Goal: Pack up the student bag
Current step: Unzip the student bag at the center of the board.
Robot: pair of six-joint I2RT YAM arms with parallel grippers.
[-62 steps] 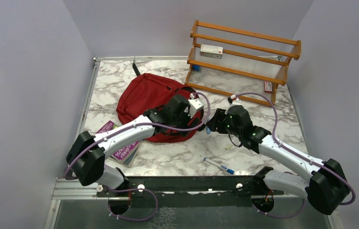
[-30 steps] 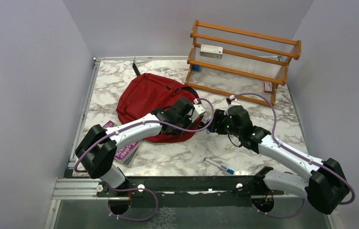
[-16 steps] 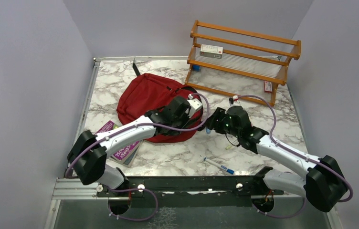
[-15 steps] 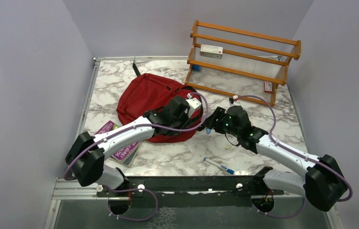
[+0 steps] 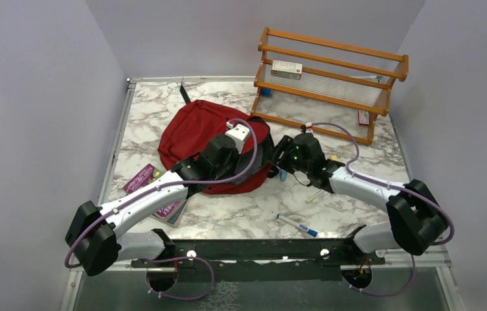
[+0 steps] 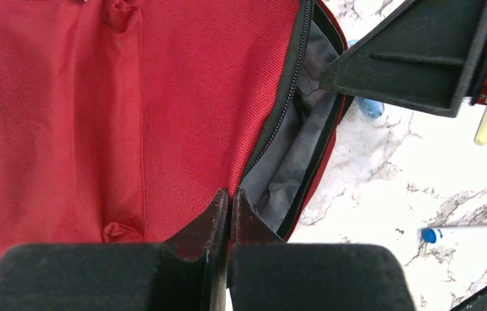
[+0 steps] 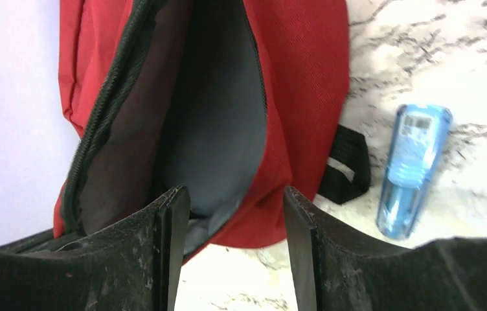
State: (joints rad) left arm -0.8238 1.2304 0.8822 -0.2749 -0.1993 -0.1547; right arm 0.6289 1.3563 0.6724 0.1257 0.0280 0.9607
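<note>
The student bag (image 5: 189, 133), a dark-red backpack, lies at the table's middle left with its zipped mouth facing right. My left gripper (image 6: 230, 197) is shut on the upper flap's edge beside the black zipper (image 6: 278, 116), holding the mouth apart so the grey lining (image 6: 293, 162) shows. In the top view that left gripper (image 5: 257, 150) sits over the bag's right end. My right gripper (image 7: 236, 197) is open at the mouth. The bag's lower red rim (image 7: 293, 188) lies between its fingers without being pinched. From above, the right gripper (image 5: 278, 157) is just right of the opening.
A blue tube (image 7: 412, 172) lies on the marble beside the bag's black strap (image 7: 348, 165). A blue-and-white pen (image 5: 298, 226) and a yellow stick (image 5: 314, 196) lie nearer the front. A purple book (image 5: 150, 188) sits under the left arm. A wooden rack (image 5: 328, 84) stands at the back right.
My left gripper closed on the bag's flap edge and drew it up and back. The right arm swung toward the bag's mouth and its jaws opened a little wider.
</note>
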